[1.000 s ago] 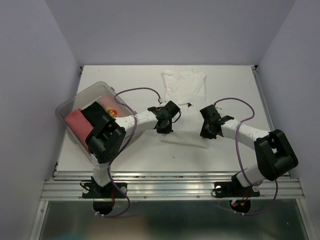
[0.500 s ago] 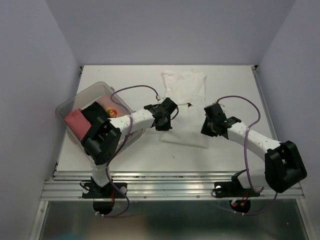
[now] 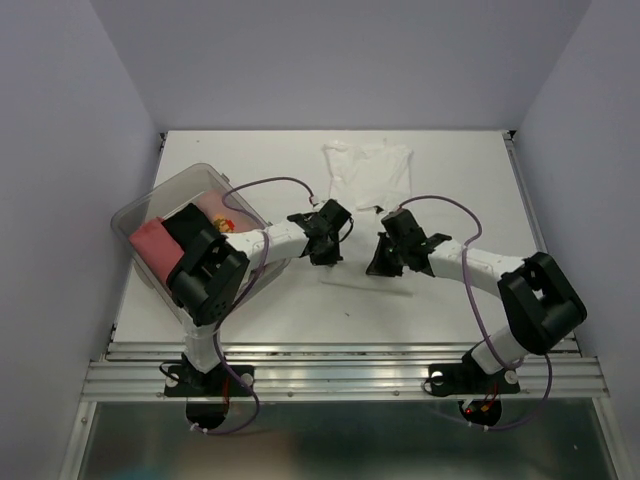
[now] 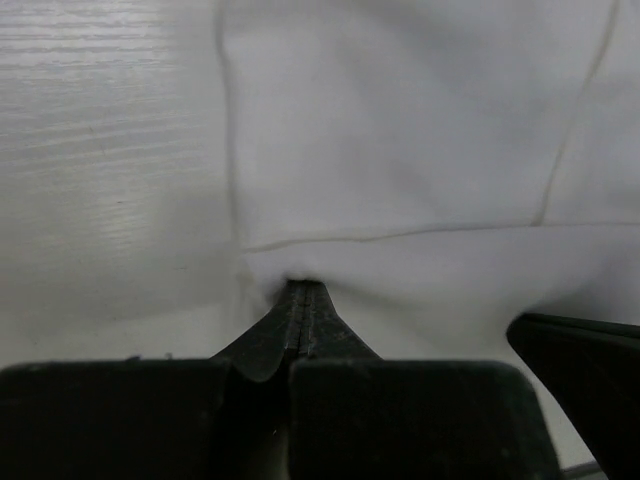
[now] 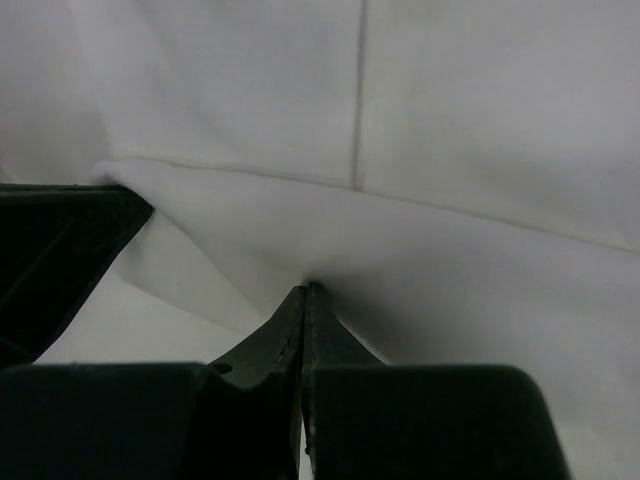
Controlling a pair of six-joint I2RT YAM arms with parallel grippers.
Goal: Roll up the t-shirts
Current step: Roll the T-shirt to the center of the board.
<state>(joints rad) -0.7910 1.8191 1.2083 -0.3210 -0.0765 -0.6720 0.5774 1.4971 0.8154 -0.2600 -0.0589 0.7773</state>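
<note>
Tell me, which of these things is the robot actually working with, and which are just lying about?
Part of the job: white t-shirt, pinched by left pincer and right pincer.
Just lying about: pink shirt and printed shirt, in the clear tub; the clear tub itself; table.

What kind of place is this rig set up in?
Probably a lab test cell: plain lilac walls box in the table, the arms are bolted to a metal rail, and a white t-shirt and a clear tub are out.
</note>
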